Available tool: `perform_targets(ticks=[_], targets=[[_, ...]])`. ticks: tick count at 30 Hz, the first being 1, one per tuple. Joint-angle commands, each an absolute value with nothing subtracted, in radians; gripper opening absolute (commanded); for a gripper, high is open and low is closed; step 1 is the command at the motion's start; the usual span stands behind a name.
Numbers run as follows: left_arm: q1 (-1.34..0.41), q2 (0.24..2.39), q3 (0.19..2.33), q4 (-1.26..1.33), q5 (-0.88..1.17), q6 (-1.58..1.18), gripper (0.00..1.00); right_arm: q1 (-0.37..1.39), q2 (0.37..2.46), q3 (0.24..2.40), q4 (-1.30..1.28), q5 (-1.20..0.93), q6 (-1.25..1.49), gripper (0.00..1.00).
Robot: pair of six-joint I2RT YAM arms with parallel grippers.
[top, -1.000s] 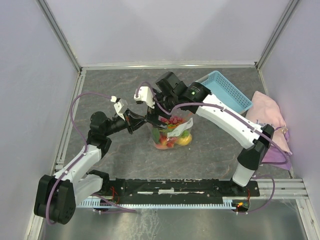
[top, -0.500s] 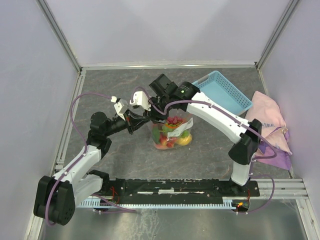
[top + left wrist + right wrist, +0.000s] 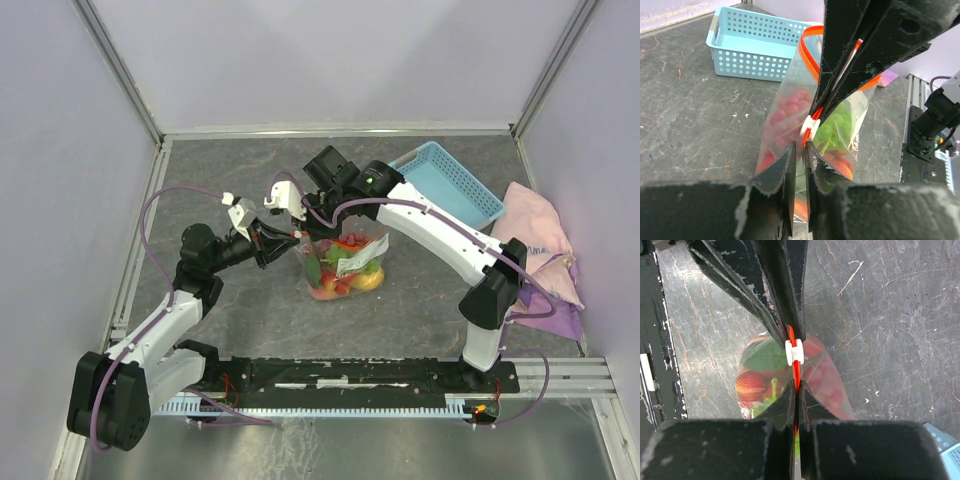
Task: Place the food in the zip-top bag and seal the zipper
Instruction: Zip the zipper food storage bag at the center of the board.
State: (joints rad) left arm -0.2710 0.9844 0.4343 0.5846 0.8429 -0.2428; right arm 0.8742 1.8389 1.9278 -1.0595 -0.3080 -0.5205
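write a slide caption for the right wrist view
Right pincer and left pincer grip the zipper, white slider between them, above the filled zip-top bag

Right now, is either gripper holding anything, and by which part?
Yes. The zip-top bag is held by its zipper. The left gripper and the right gripper are each shut on the orange-red strip, with the white slider between them.

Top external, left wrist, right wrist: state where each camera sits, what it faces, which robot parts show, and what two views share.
Top external: above, behind the bases, looking down; both arms, zip-top bag.
Left wrist: on the left gripper, facing the basket; own fingers.
Right wrist: on the right gripper, facing the table; own fingers.
Shared: both wrist views show the white slider on the zipper.
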Motion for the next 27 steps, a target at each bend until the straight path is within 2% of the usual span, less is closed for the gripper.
perform_targets(ticks=[1, 6, 15, 19, 23, 25, 27], targets=[[-0.277, 0.975, 0.436, 0.647, 0.838, -0.191, 0.25, 0.870, 1.761, 1.937, -1.051, -0.362, -0.496, 0.02], [-0.285, 0.992, 0.436, 0.662, 0.840, -0.189, 0.41, 0.873, 1.749, 1.926, -1.033, -0.388, -0.481, 0.02], [-0.317, 1.068, 0.460, 0.703, 0.899, -0.209, 0.44, 0.874, 1.747, 1.903, -1.003, -0.404, -0.467, 0.02], [-0.320, 1.080, 0.460, 0.729, 0.913, -0.225, 0.32, 0.876, 1.748, 1.894, -0.997, -0.418, -0.466, 0.02], [-0.322, 1.076, 0.460, 0.733, 0.927, -0.226, 0.11, 0.875, 1.747, 1.879, -0.979, -0.424, -0.460, 0.03], [-0.322, 1.073, 0.460, 0.733, 0.933, -0.225, 0.03, 0.876, 1.742, 1.874, -0.965, -0.433, -0.460, 0.09], [-0.321, 1.071, 0.459, 0.733, 0.935, -0.225, 0.03, 0.876, 1.734, 1.866, -0.935, -0.456, -0.457, 0.18]])
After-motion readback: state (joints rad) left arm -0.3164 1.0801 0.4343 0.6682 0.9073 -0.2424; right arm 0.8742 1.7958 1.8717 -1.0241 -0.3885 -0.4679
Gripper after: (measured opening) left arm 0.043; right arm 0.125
